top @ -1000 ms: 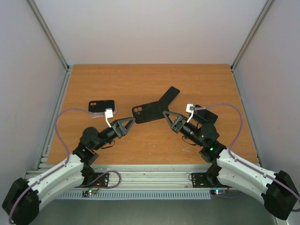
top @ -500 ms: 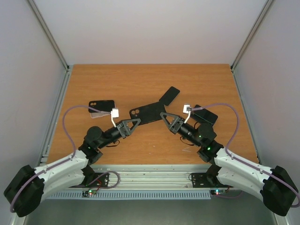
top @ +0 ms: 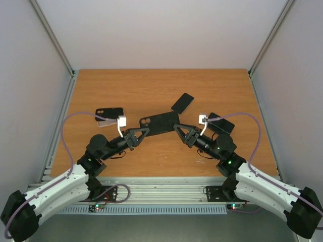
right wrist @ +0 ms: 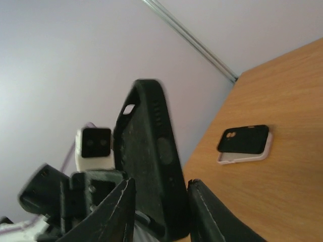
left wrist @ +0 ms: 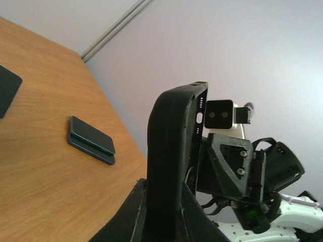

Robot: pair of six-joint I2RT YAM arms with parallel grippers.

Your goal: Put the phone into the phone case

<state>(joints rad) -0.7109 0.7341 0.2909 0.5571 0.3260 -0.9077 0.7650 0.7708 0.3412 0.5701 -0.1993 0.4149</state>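
Observation:
A black phone case (top: 160, 123) is held off the table between both grippers. My left gripper (top: 143, 132) is shut on its left end; the left wrist view shows the case (left wrist: 174, 131) standing upright, pinched between the jaws of that gripper (left wrist: 169, 184). My right gripper (top: 179, 130) is opening around its right end; the right wrist view shows the case (right wrist: 146, 141) between that gripper's (right wrist: 159, 186) two fingers. A black phone (top: 182, 103) lies flat on the table just beyond the case; its corner shows in the left wrist view (left wrist: 5, 91).
A black case on a white phone (top: 110, 116) lies at the left, also in the right wrist view (right wrist: 245, 143). A dark stacked phone with a blue edge (top: 221, 123) lies at the right, also in the left wrist view (left wrist: 91, 140). Grey walls surround the wooden table (top: 161, 85).
Both grippers have shifted with the case, which now sits apart from the black phone it overlapped before. The left arm has drawn back a little.

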